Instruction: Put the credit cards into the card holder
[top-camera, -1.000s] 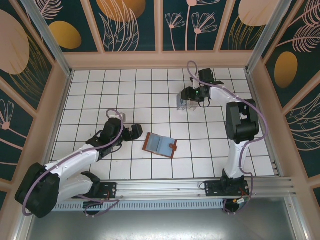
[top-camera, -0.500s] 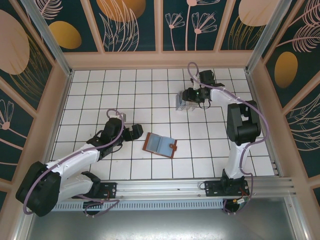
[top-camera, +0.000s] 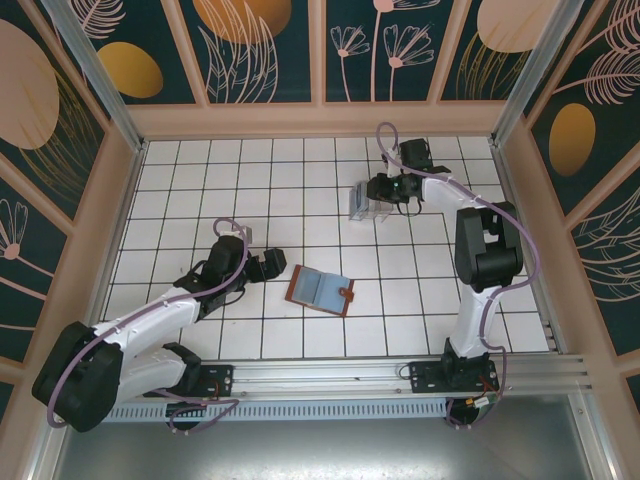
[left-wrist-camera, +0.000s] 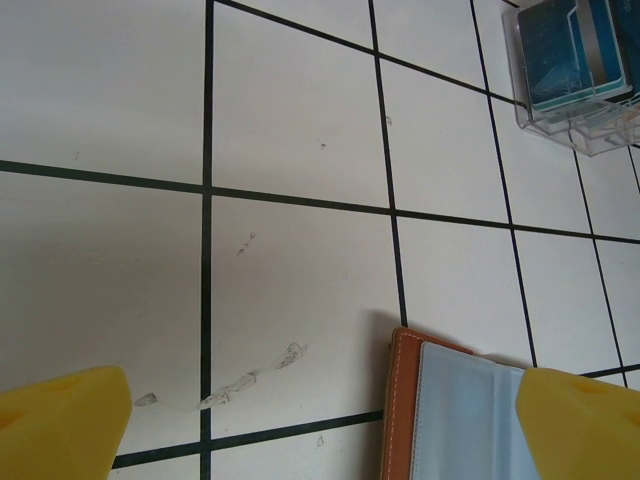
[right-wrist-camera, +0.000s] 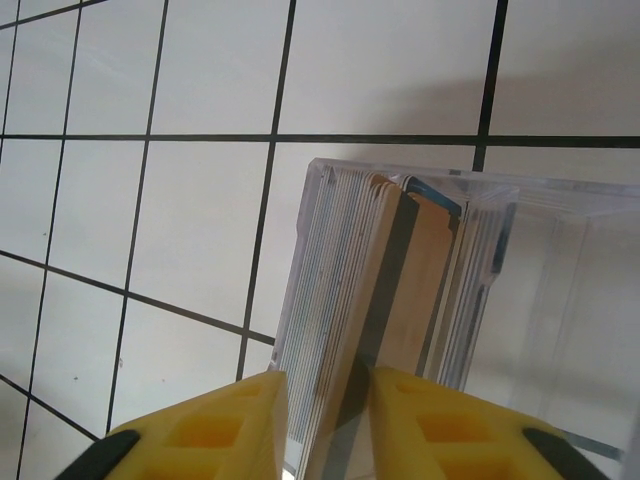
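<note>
The credit cards (right-wrist-camera: 370, 290) stand on edge as a stack inside a clear plastic box (right-wrist-camera: 540, 300) at the back of the table. My right gripper (right-wrist-camera: 328, 430) reaches into that box from above, its two yellow fingers (right-wrist-camera: 200, 430) pressed against either side of part of the stack. The overhead view has this gripper (top-camera: 380, 190) over the box (top-camera: 363, 205). The card holder (top-camera: 321, 289) lies open mid-table, reddish-brown with pale pockets. My left gripper (top-camera: 265, 264) rests just left of it, wide open with nothing between its fingers; its wrist view has the holder's corner (left-wrist-camera: 405, 420) near the gripper (left-wrist-camera: 320, 430).
White tiled table with dark grout lines. Wooden-framed walls with dark floral panels close in the back and both sides. The clear box with blue cards (left-wrist-camera: 572, 60) sits at the top right of the left wrist view.
My right gripper's fingers have closed in on the card stack, and the clear box has shifted slightly left. The left arm has not moved.
</note>
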